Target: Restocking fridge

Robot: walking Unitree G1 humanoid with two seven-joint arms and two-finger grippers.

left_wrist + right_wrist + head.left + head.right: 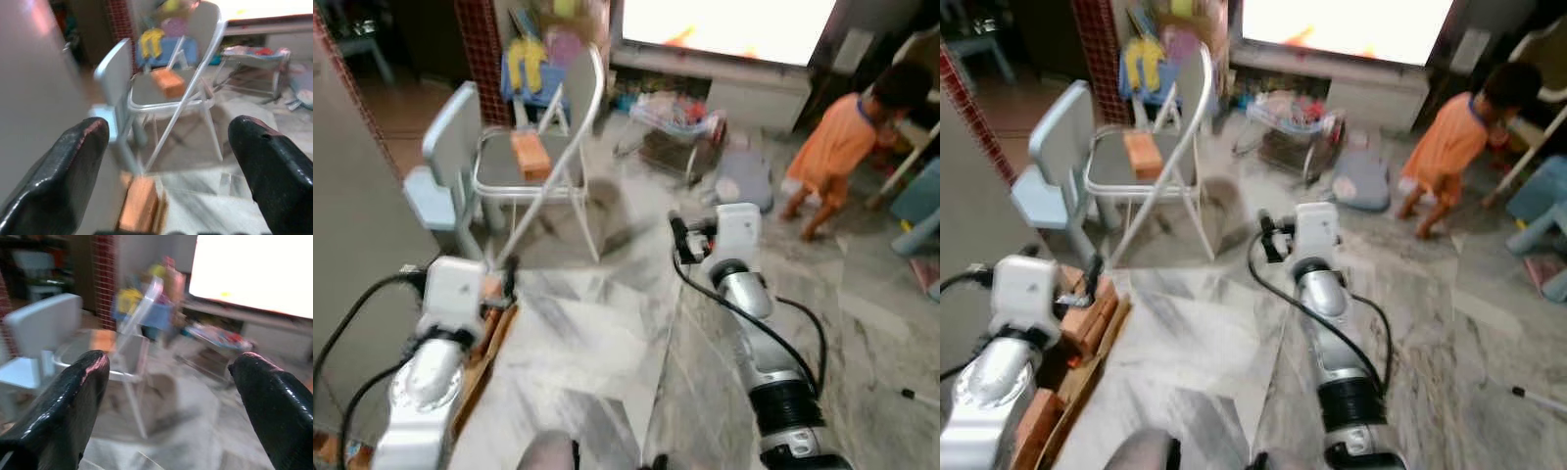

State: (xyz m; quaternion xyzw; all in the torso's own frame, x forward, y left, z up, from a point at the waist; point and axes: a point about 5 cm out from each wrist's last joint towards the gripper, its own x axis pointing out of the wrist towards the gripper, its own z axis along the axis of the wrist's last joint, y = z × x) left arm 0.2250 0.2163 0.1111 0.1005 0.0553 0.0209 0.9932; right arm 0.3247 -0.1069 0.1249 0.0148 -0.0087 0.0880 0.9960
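An orange carton lies on the seat of a grey folding chair ahead and to the left. More orange cartons sit in an open cardboard box on the floor, just under my left gripper. The left wrist view has the left gripper open and holding nothing, with the chair's carton beyond its fingers. My right gripper hangs over the marble floor, right of the chair. The right wrist view shows it open and holding nothing.
A tall grey panel stands close on my left. A pale blue child's chair stands beside the folding chair. A low wire-framed seat and a bright screen lie ahead. A person in orange stands far right.
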